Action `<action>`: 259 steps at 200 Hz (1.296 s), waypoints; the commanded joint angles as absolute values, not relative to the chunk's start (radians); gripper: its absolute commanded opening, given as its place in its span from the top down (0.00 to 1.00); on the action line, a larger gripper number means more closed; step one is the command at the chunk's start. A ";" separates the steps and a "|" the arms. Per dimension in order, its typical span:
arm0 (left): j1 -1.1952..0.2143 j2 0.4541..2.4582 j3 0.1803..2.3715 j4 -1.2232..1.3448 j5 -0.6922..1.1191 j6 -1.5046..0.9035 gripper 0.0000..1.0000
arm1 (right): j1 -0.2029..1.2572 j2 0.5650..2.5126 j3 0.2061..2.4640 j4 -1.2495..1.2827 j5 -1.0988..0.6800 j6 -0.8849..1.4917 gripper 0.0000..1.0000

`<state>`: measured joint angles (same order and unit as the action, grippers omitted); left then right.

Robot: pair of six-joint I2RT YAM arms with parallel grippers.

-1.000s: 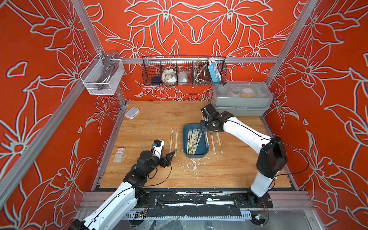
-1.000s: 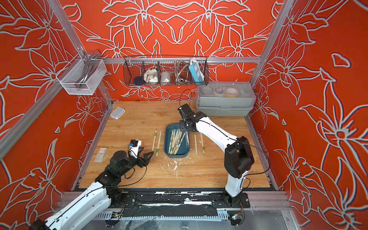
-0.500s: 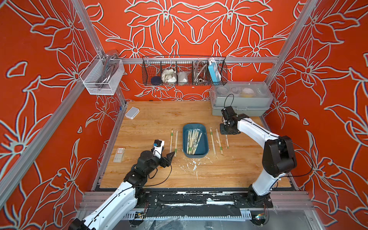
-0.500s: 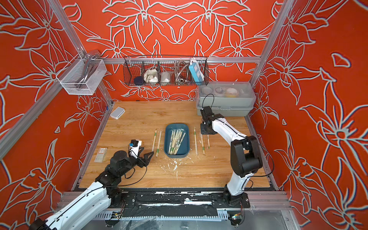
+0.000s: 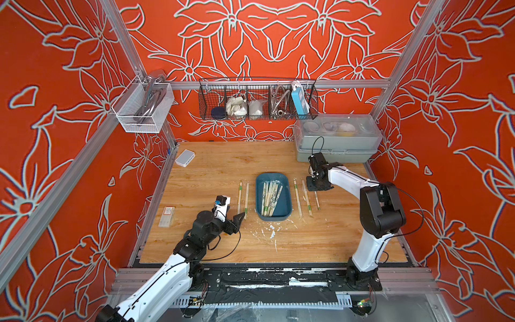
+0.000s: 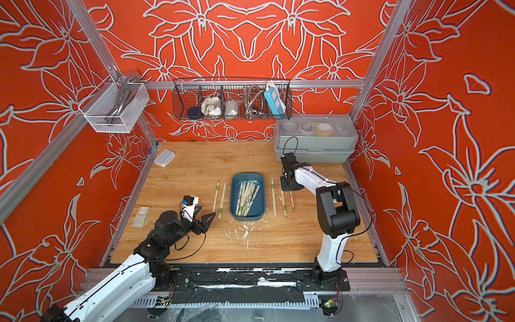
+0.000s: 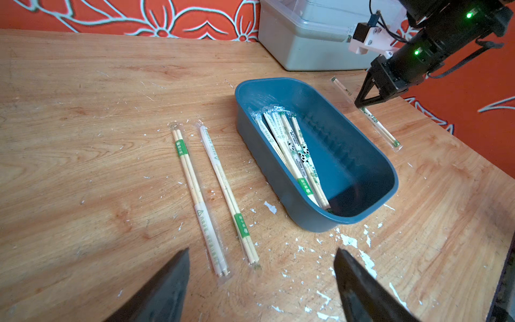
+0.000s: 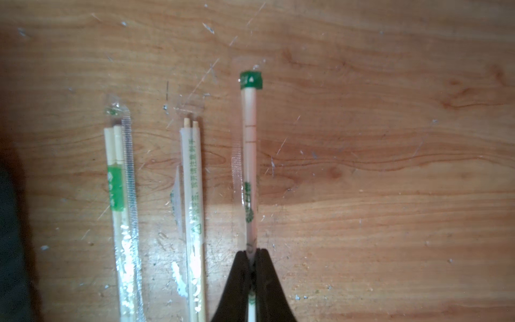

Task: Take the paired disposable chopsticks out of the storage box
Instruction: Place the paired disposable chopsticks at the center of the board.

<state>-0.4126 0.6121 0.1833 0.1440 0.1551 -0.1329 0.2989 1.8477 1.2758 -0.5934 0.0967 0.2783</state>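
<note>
- The right gripper (image 8: 252, 255) has its jaws pressed together on one sleeved pair (image 8: 249, 156), near the middle of it. The pair is over the table (image 8: 390, 139), beside two other pairs (image 8: 192, 195), on the right of the tray (image 5: 284, 205).
- I cannot tell if this pair already rests on the wood. I would lower it until it lies flat, parallel to its neighbours and a little apart, and only then open the jaws.
- Open slowly and lift straight up, because the clear sleeve may stick to a finger and drag the pair.
- A bundle of chopsticks (image 5: 269, 196) lies in the tray, so I judge the task less than half done.
- The left gripper (image 7: 260, 252) is spread wide and holds nothing. It is low over the table, near two more pairs (image 7: 227, 189) on the tray's left. It should keep away when the right arm reaches for the tray.
</note>
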 commanded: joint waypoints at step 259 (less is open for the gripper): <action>-0.559 0.826 0.534 -0.078 -0.068 -0.240 0.24 | 0.303 1.514 1.093 -0.549 0.014 0.312 0.45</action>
